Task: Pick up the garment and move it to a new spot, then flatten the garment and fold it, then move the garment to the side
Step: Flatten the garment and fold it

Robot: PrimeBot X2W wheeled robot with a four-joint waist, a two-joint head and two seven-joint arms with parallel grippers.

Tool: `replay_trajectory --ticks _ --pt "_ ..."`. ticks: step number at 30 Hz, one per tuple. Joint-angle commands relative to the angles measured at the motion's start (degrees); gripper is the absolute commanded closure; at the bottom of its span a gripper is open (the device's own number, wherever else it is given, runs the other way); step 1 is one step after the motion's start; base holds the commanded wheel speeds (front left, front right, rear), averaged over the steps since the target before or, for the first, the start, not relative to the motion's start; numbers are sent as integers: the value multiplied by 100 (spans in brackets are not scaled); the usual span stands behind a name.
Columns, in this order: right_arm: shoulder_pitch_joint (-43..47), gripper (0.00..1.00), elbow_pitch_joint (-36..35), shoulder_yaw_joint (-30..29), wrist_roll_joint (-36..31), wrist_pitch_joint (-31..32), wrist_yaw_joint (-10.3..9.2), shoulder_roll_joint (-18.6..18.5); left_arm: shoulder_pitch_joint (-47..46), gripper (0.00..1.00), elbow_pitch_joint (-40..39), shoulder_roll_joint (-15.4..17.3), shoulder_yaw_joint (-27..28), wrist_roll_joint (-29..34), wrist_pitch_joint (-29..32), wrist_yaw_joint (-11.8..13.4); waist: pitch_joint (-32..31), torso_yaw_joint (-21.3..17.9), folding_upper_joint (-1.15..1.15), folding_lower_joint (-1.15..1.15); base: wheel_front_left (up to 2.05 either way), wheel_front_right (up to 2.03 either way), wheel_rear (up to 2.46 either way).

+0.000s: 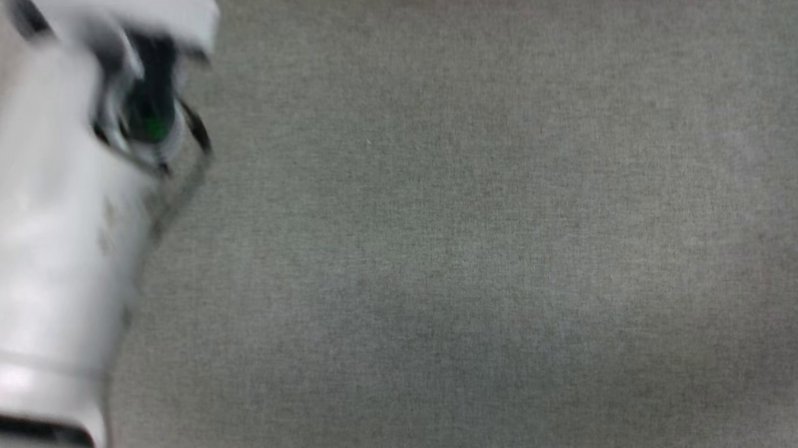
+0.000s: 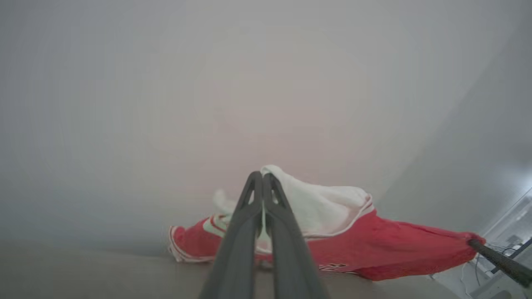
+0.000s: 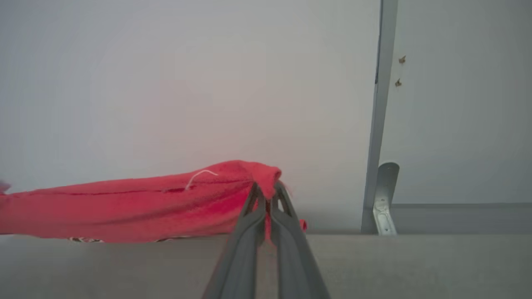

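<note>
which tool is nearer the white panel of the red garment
Left. The left tool is shut on the white panel itself; the right tool grips the garment at its far red end.

No legible text (mark on garment blurred).

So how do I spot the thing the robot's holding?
Look along the grey cloth surface, in front of the pale wall. The garment is stretched between the left gripper and the right gripper, both shut on it. It is the one bright red thing, with a white panel and red-and-white striped trim.
</note>
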Motion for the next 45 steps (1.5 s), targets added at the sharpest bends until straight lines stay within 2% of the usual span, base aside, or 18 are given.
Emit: replay_trajectory --ticks 1,5,9,16,20,25,32,38,42,45 --pt "342 100 -222 50 185 31 -6 -111 385 100 -245 -10 142 -78 -34 -12 -182 75 0 0 0 0 0" --pt "1566 100 -1100 203 724 264 -5 -401 1712 100 -1070 -35 564 -173 -37 -12 -349 87 0 0 0 0 0" --pt "2624 100 -1789 209 956 447 -5 -645 2970 100 -1685 -155 1037 -39 -32 -13 -545 82 0 0 0 0 0" --pt "4072 100 -2648 -173 1042 731 -5 -839 4635 100 -2612 -379 1408 133 -33 -13 -950 52 0 0 0 0 0" --pt "4837 100 -3264 -357 872 949 -6 -969 5414 100 -3085 -291 1482 207 -33 -13 -1149 22 0 0 0 0 0" --pt "5884 100 -3986 -929 771 1263 -6 -990 6261 100 -3662 -228 1544 355 -33 32 -1321 -7 0 0 0 0 0" --pt "7315 100 -5287 -1957 508 1923 -6 -698 7363 100 -4686 -4 1607 680 -33 419 -1402 -54 0 0 0 0 0" --pt "7985 100 -6230 -2652 297 2506 -5 -165 7731 100 -5395 125 1556 835 121 701 -1339 -21 0 0 0 0 0" --pt "7615 100 -6293 -2751 195 2713 -5 19 7382 100 -5349 104 1479 824 306 772 -1220 -8 0 0 0 0 0" --pt "7202 100 -6054 -2626 36 2782 -5 -60 6946 100 -5183 124 1352 872 511 705 -1063 12 0 0 0 0 0"
